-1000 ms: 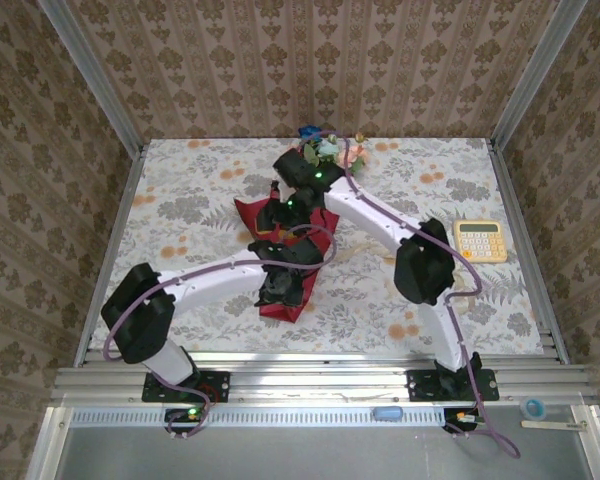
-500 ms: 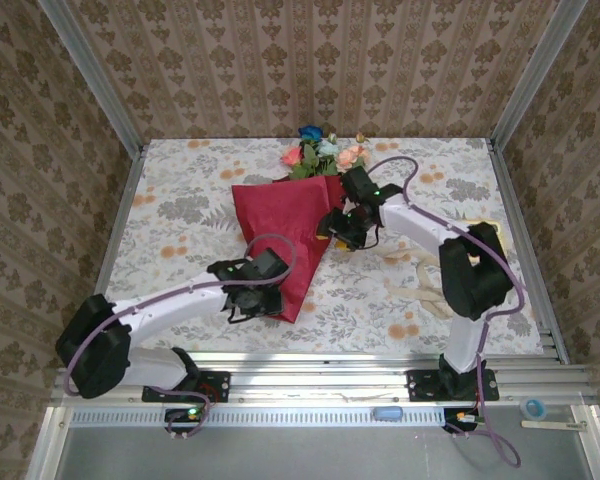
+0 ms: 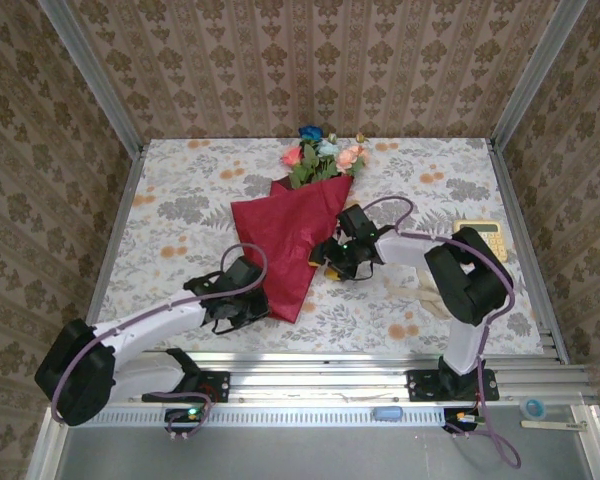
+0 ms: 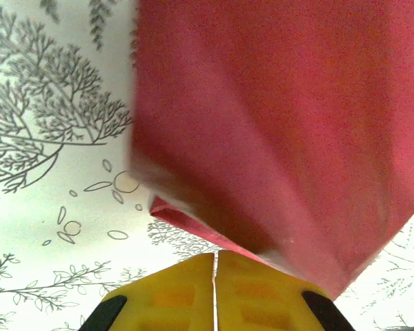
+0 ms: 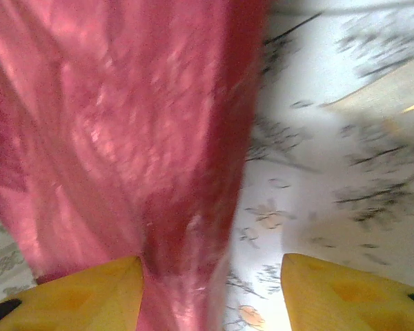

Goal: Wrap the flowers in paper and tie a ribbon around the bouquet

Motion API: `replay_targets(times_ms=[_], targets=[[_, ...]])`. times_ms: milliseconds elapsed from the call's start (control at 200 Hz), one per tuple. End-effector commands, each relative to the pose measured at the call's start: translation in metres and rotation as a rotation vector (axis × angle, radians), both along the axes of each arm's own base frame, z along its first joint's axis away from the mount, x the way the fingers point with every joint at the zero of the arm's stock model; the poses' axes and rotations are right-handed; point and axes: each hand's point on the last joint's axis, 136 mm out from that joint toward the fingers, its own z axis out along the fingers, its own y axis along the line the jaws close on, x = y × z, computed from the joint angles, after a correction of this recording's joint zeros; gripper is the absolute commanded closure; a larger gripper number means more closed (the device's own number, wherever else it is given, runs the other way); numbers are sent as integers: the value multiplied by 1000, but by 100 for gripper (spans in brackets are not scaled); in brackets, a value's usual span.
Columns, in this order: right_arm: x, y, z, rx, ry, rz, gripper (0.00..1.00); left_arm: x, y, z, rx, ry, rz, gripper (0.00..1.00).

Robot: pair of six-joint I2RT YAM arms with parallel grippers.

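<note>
Maroon paper just ahead of the left claw, that claw pressed together, right claw spread wide, paper edge lying inside its gap

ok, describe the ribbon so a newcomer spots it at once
Start at the dark red paper mid-table, then look right, past the right claw. The ribbon lies loose on the tablecloth beside the right arm's elbow: a pale beige strip, plain against the busy print.
</note>
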Motion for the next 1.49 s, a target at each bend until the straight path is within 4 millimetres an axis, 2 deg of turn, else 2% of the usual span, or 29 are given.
replay_targets(times_ms=[0,150,260,350,450,610,815,935,1070,1165,1215,1265,1335,1380,1490], targets=[[-3,25,11,105,-36,19,46,1,-3,2,-47,11,28,92],[-2,33,-2,121,-19,1,61,6,-2,18,-76,-23,55,89],[3,35,1,118,-34,1,72,13,4,43,-96,-86,94,59],[2,35,2,88,-32,21,76,20,10,53,-130,-109,137,45],[1,36,1,64,-22,42,78,32,14,54,-197,-114,202,36],[2,40,2,66,-13,50,79,41,8,38,-224,-53,197,34],[-1,40,4,56,-14,66,80,47,13,20,-167,-27,188,36],[-1,41,4,70,-27,66,81,50,19,10,-65,-2,157,43],[3,45,9,107,-78,66,85,40,21,-19,-19,96,144,59],[6,45,9,117,-118,73,91,27,33,-36,57,173,146,72],[8,44,9,121,-146,77,93,23,36,-42,74,204,148,83],[12,44,9,133,-176,75,88,18,38,-47,85,228,153,92],[17,41,7,135,-206,65,71,14,40,-51,86,241,161,99],[21,39,5,128,-221,56,63,14,39,-52,81,243,164,100],[33,34,-1,116,-242,26,57,11,40,-53,83,253,164,100]])
